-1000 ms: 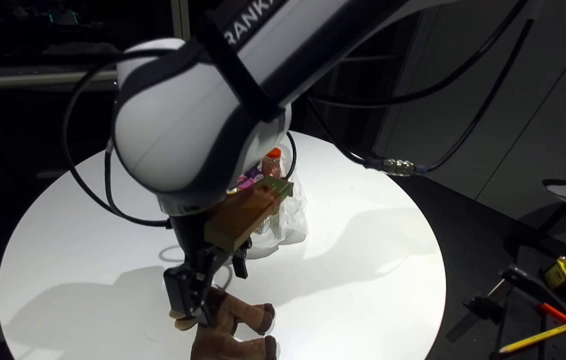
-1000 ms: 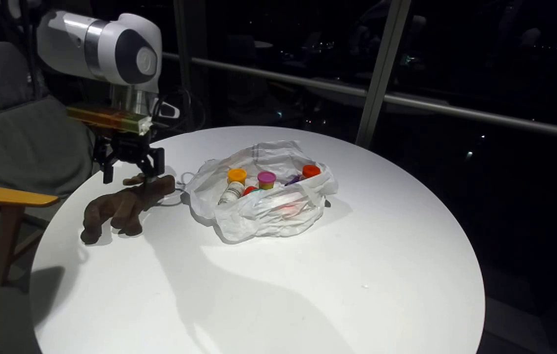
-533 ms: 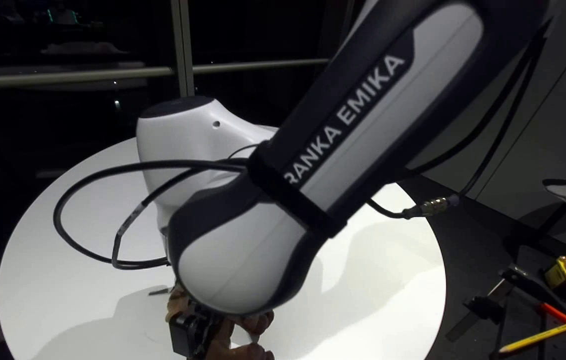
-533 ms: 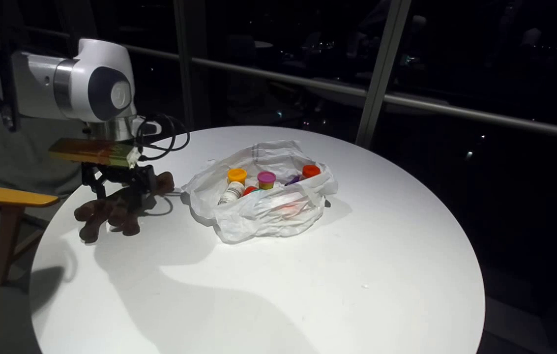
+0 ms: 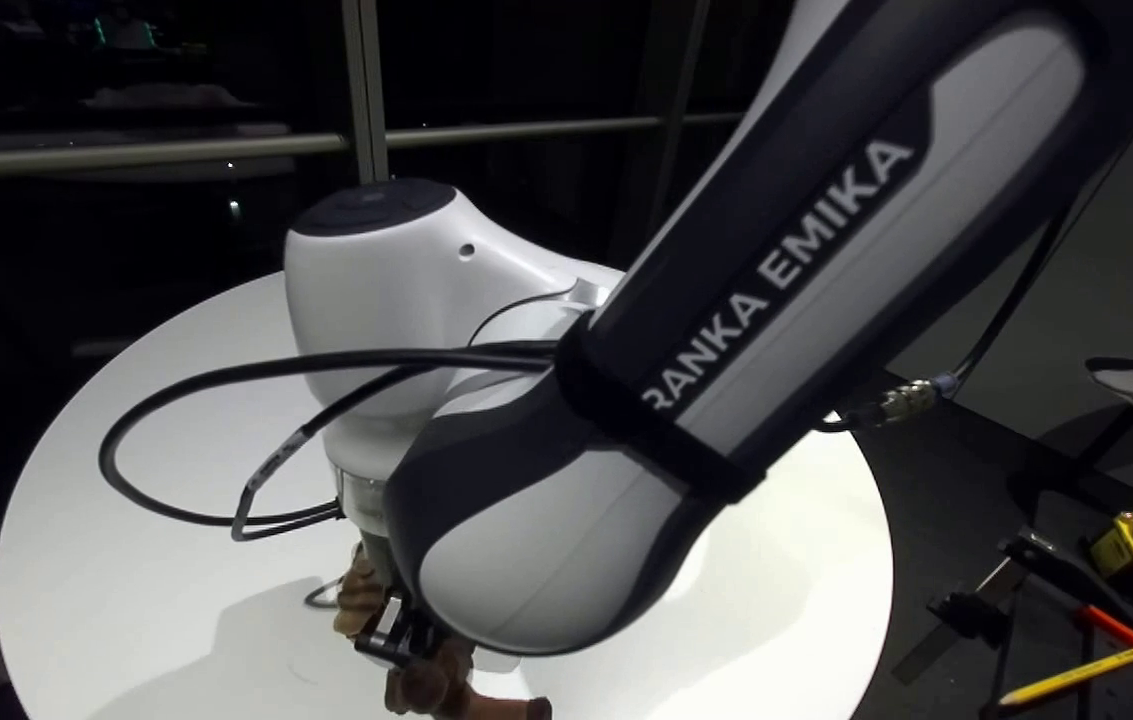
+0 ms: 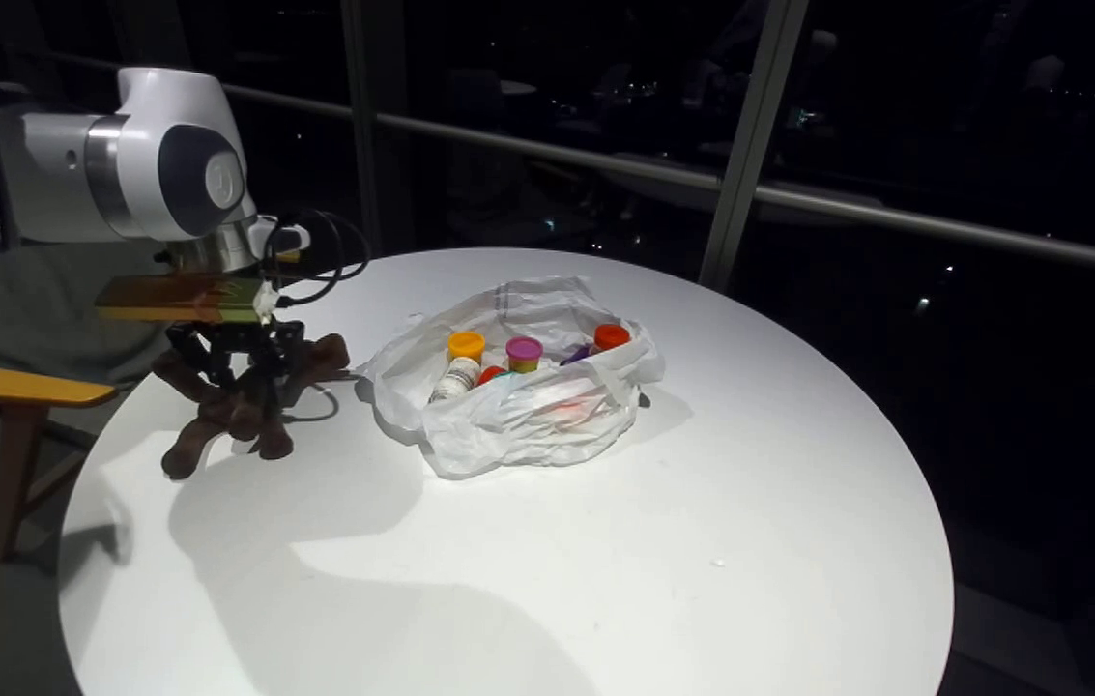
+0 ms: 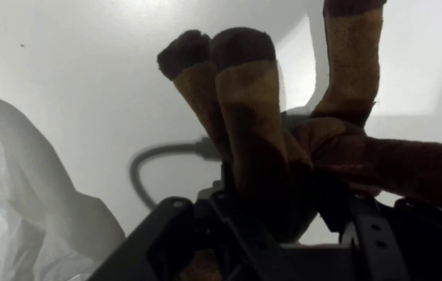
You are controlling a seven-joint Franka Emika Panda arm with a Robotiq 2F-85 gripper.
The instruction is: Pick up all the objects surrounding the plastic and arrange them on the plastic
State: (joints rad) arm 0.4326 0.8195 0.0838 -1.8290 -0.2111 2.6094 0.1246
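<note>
Fingers [image 7: 334,212]: closing on the brown plush toy [image 6: 243,416] round its middle, one on each side
Plush toy: near the edge of the tabletop [image 6: 702,580] by the wooden armrest [image 6: 15,382], apart from the plastic bag [image 6: 528,425]; whether lifted, cannot tell
Plastic bag: white, crumpled, toward the tabletop's far edge in an exterior view
In the bag: yellow-lidded cup [image 6: 466,346], pink-lidded cup [image 6: 524,352], red-lidded cup [image 6: 611,336], tilted white bottle [image 6: 454,379], purple piece [image 6: 575,355] of unclear shape
Cable [image 7: 166,148]: looped on the robot arm, near the gripper
</note>
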